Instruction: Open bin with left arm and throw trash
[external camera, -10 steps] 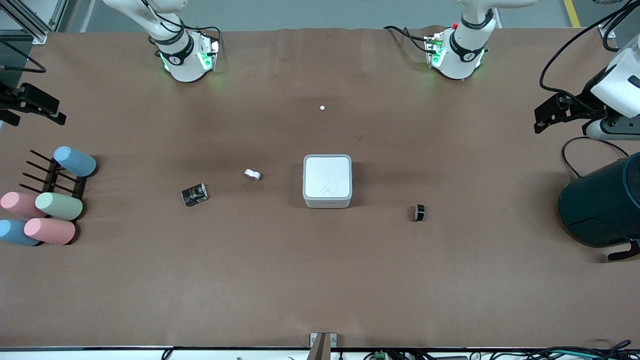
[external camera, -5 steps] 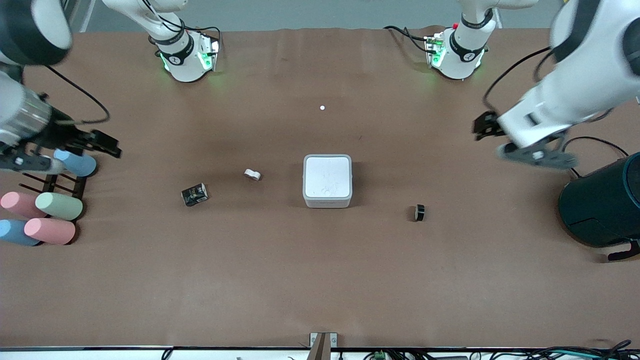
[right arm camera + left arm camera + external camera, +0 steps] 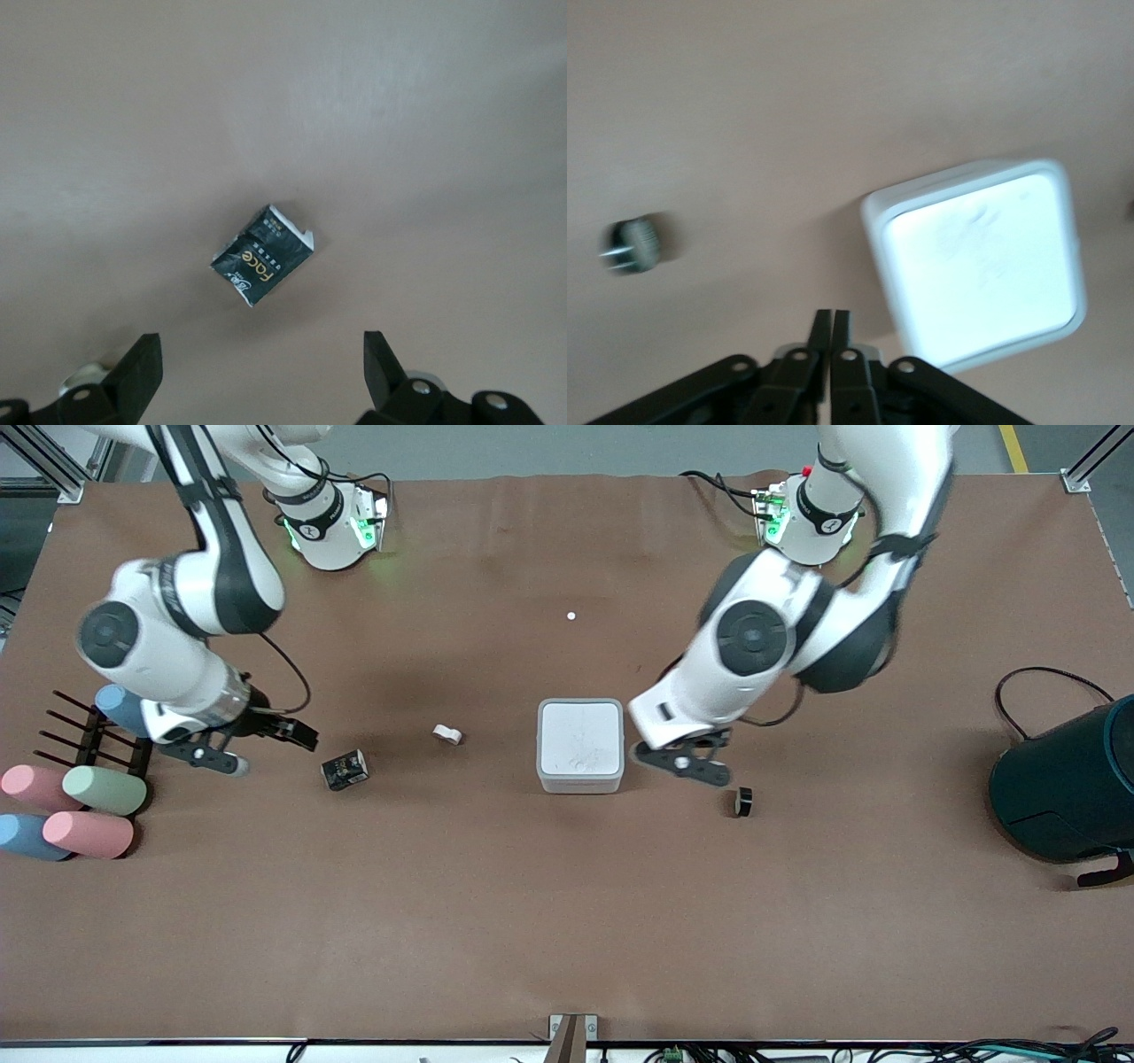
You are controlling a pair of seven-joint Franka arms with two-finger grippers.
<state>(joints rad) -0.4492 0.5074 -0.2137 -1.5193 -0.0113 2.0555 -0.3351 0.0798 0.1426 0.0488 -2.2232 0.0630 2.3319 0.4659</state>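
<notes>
Three scraps of trash lie around the bin [image 3: 580, 745], which sits shut on the tabletop [image 3: 567, 921] with its white lid flat. You have the black wrapper [image 3: 345, 770] well off from the bin toward the right arm's end, the white lump [image 3: 447, 734] between wrapper and bin, and the black roll [image 3: 743, 802] on the bin's left-arm side, slightly nearer the front camera than the bin.

Your left gripper [image 3: 687, 763] hangs over the bare tabletop just beside the bin, between it and the roll. In the left wrist view its fingers [image 3: 822, 341] are pressed together with nothing between them, and the bin [image 3: 977, 263] fills much of the frame; the roll [image 3: 636, 246] there is smeared and hard to read.

Your right gripper [image 3: 257, 740] is over the tabletop beside the wrapper, far from the bin. Its wrist view shows the fingers [image 3: 142, 372] spread wide and empty, their bases cut off by the frame edge, with the wrapper [image 3: 261, 254] lying ahead of them.
</notes>
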